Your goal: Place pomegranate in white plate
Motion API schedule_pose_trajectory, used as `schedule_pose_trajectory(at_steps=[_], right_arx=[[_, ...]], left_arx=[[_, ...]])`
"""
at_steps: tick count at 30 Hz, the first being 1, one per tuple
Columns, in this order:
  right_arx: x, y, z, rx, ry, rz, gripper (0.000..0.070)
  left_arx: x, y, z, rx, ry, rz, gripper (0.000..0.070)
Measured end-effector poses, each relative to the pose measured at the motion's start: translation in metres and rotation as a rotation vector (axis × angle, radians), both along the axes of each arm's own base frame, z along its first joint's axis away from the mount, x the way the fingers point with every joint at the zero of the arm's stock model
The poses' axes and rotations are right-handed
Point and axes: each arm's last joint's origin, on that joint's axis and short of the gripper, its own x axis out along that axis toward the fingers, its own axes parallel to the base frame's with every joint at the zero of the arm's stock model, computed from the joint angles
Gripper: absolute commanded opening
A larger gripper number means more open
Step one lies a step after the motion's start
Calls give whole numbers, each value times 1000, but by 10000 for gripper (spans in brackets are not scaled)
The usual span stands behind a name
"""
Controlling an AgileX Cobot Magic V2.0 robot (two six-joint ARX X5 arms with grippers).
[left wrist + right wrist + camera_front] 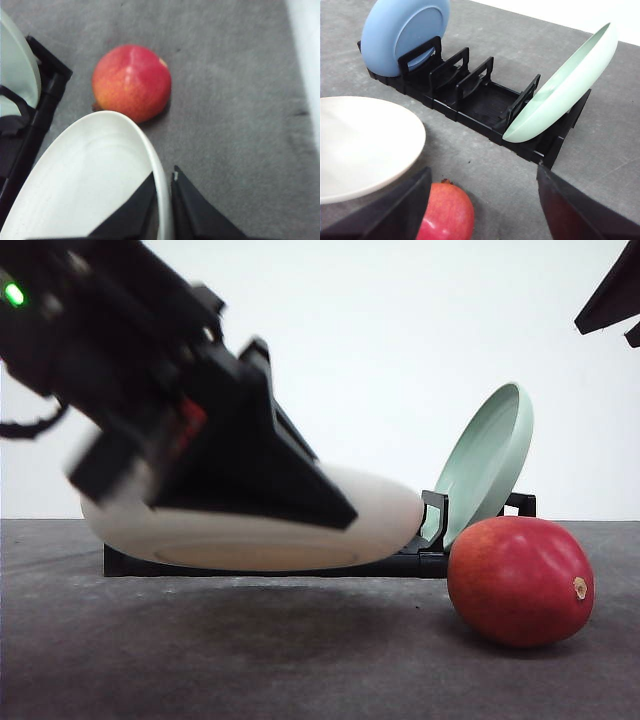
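My left arm (110, 350) is matte black, blocky housing, with a green indicator light (14, 294) lit near its upper end, a red patch (190, 420) at the wrist and a thin black cable (30, 426) looping below. My left tool (164, 210) has black wedge-shaped fingers; my right tool (485, 210) likewise, broad black fingers.

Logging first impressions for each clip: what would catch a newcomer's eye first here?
The left gripper, its jaws pinching the rim of the white plate, holds it above the grey table in front of the black rack. Next, the red pomegranate lying on the table to the plate's right. Behind it, a pale green plate leans in the rack.
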Motion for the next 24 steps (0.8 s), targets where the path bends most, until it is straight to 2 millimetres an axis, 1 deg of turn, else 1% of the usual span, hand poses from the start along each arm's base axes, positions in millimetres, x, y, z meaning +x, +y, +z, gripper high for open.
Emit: schedule_pose_trajectory(at_steps=[6,12,17,18,19,21,22,24], right_arx=[[0,0,0,0,0,0,426],[0,0,0,0,0,0,426],[0,0,0,0,0,0,426],[0,0,0,0,0,0,426],[0,0,0,0,0,0,426],[0,0,0,0,0,0,426],[0,0,0,0,0,0,427],[0,0,0,0,0,0,426]], left_arx=[[2,-4,-12,56,7,7,10],[2,-6,-18,74,10,2,12],[1,-7,-18,72,10,-1,35],[1,-7,-18,71,10,-2,56],[1,-7,-18,71,10,-2,98],[0,-7,-18,70,12,-3,211],[0,-8,-18,70,12,-4,240],[-1,-8,-18,67,17,-4,245]])
